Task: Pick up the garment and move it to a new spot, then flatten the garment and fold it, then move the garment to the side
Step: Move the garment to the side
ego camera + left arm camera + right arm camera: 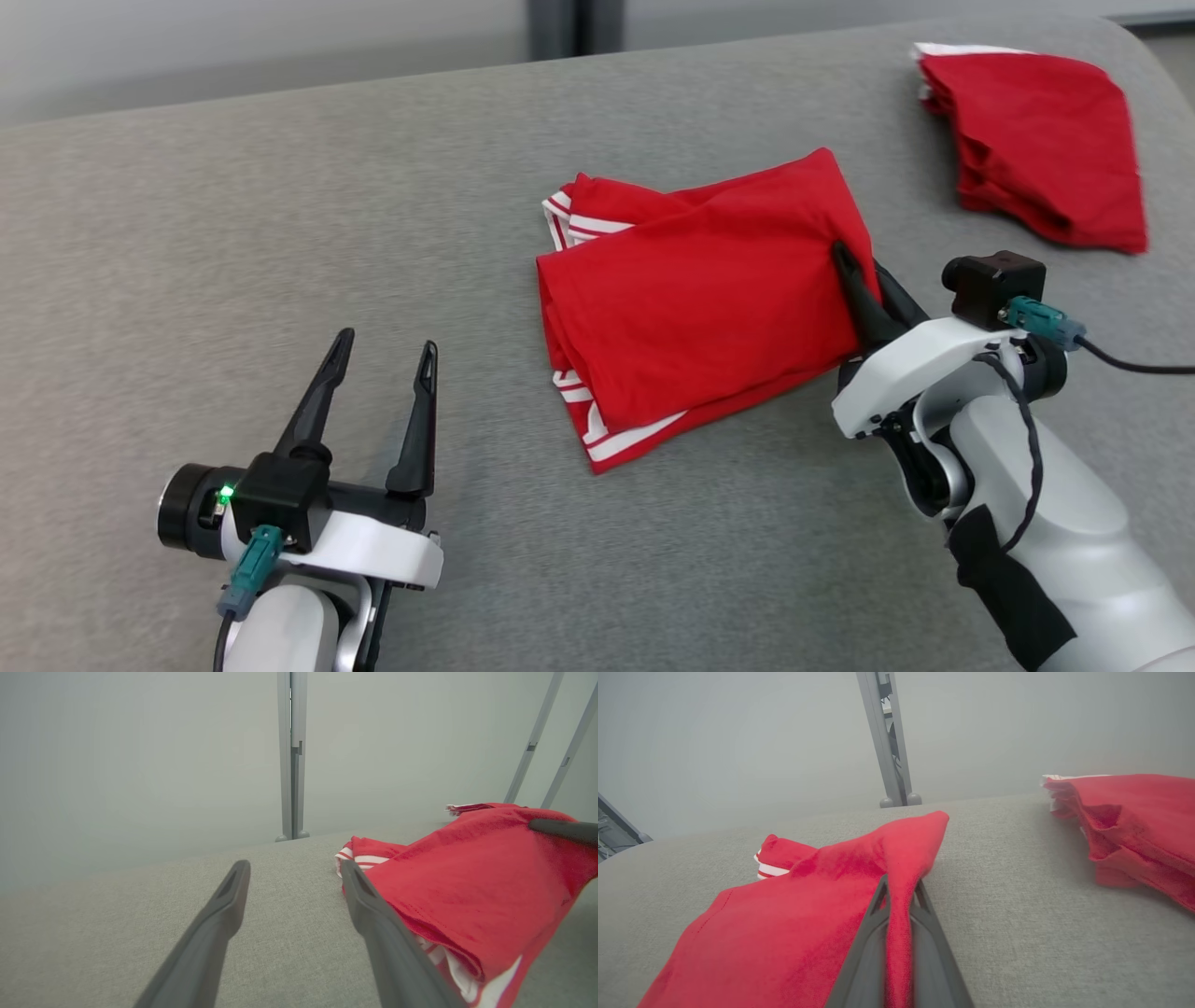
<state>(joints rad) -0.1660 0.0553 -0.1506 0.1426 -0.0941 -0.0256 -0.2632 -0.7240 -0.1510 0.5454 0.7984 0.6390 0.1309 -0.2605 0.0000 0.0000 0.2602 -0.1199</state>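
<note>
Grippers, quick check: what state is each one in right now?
Left gripper: open, holding nothing.
Right gripper: shut on the right edge of the red striped garment.

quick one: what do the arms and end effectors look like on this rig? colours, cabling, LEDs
Both match: the left end effector and right end effector have two long tapered dark fingers on a white wrist shell, plus a black camera block and a teal connector feeding a black cable, on pale grey forearms. Left block shows a green LED; right forearm has a black patch.
</note>
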